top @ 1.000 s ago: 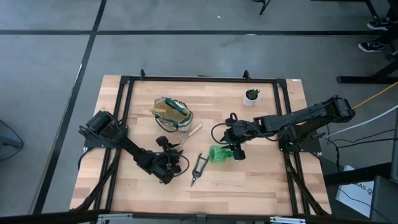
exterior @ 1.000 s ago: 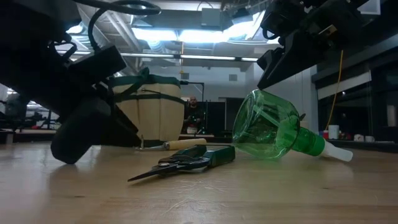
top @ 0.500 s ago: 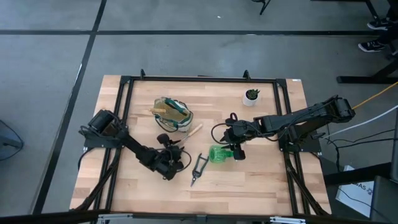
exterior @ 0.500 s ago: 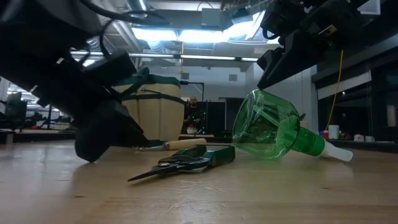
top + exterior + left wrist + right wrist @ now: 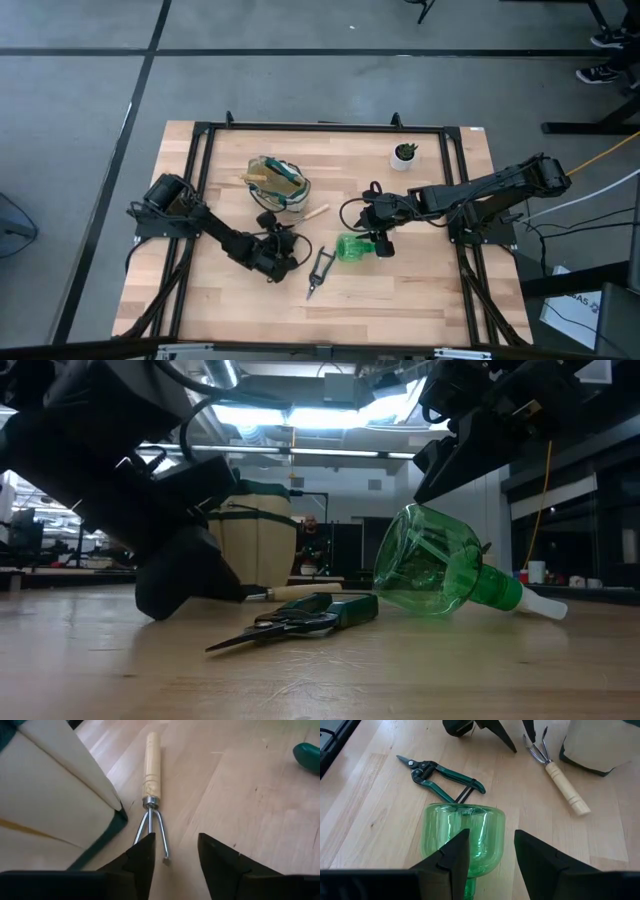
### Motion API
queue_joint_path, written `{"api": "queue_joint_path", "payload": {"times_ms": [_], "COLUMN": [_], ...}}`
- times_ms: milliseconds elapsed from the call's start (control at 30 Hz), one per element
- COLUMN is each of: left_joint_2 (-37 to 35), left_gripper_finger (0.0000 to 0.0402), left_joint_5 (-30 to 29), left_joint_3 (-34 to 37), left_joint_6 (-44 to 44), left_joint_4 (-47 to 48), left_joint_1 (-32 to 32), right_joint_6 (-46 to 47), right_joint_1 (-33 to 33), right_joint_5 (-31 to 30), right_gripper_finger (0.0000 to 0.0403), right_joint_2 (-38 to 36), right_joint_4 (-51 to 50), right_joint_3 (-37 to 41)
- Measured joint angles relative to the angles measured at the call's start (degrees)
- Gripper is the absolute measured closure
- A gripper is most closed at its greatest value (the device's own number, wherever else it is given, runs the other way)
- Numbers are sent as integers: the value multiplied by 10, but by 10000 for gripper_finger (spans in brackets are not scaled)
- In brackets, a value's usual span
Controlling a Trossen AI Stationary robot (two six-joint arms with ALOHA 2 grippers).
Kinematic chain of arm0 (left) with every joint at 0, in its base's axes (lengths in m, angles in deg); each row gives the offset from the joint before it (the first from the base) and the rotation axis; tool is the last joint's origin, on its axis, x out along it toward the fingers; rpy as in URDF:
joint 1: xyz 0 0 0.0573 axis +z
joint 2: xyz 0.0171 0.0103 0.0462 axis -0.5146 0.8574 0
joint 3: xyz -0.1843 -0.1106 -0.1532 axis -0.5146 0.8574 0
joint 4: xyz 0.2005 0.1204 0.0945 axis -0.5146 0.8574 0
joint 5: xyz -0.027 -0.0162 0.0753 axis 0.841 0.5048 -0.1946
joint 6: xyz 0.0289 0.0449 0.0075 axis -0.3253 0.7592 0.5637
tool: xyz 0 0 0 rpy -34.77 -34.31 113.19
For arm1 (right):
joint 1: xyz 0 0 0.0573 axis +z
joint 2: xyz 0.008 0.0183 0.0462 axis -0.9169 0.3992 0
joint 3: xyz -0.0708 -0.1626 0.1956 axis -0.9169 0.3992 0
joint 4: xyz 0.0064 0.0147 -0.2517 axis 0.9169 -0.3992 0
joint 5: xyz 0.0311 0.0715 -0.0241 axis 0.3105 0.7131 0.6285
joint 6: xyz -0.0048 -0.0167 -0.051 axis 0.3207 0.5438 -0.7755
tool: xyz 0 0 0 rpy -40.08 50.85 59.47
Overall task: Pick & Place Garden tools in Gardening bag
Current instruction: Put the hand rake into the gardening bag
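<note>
The cream gardening bag with green trim (image 5: 278, 184) stands left of the table's middle, toward the far edge, with a wooden handle (image 5: 258, 179) sticking out of it. A wooden-handled hand fork (image 5: 152, 765) lies flat beside the bag. My left gripper (image 5: 176, 840) is open and low over the table, with the fork's metal prongs (image 5: 154, 831) between its fingertips; I cannot tell whether they touch. The shears (image 5: 319, 270) and the green spray bottle (image 5: 355, 247) lie on the table. My right gripper (image 5: 491, 834) hangs open above the bottle's base (image 5: 462, 832).
A small green plant in a white pot (image 5: 405, 153) stands at the far right. The bag's wall (image 5: 60, 805) is close beside my left gripper. A black frame (image 5: 200, 140) borders the table. Bare wood lies along the near edge (image 5: 330, 315).
My left gripper has slid low over the table toward its right edge and slightly toward the far edge, closing in on the hand fork's prongs. The hand fork has shifted slightly to the right; the shears, the bag and the bottle have kept their places.
</note>
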State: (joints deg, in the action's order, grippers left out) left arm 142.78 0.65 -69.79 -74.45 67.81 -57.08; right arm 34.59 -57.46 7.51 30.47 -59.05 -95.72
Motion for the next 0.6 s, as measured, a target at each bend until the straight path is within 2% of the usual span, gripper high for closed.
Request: {"api": "queue_joint_path", "payload": {"times_ms": [233,367,600], "left_joint_2": [0,0,0], "left_gripper_finger": [336,385,394], "left_joint_5": [-16,-5,4], "left_joint_3": [0,0,0], "left_joint_6": [8,6,9], "left_joint_4": [-2,-2,-2], "left_joint_1": [8,19,26], "right_joint_6": [0,0,0], "right_joint_1": [0,0,0], "right_joint_5": [0,0,0], "right_gripper_finger": [245,245,245], "right_joint_2": [0,0,0], "right_joint_4": [0,0,0], "right_joint_3": [0,0,0]}}
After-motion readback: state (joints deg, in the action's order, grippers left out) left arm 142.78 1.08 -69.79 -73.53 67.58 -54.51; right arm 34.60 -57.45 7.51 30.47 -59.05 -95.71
